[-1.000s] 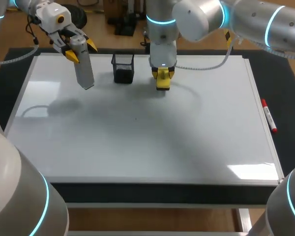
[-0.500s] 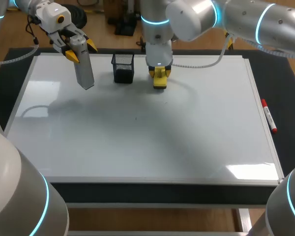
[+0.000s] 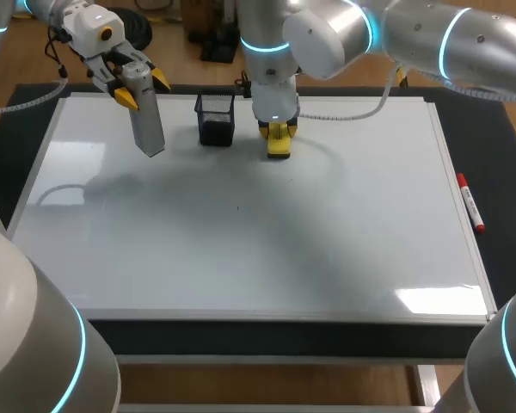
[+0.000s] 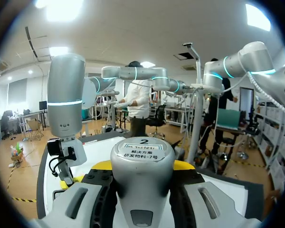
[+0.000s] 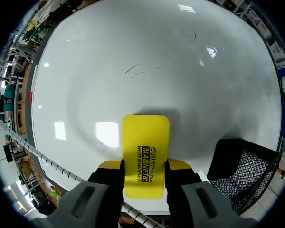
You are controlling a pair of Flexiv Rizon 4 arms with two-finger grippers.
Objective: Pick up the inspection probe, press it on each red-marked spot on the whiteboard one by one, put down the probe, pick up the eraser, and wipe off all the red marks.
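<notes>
a: why does the left pincer (image 3: 142, 89) grip the probe (image 3: 146, 125) above the whiteboard (image 3: 241, 249)?
b: likely to keep it clear. the blunt grey cylinder hangs tip-down below the pincer.
a: and the right pincer (image 5: 145, 166)?
b: clamped on the yellow eraser (image 5: 146, 142), which lies flat on the board under it, beside the mesh basket (image 5: 242, 166), probably for wiping. no red marks show.

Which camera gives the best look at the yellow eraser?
The right wrist view: the eraser sits large between the fingers of the right gripper. The head view shows only a small yellow block; the left wrist view, filled by the probe, doesn't clearly show it.
</notes>
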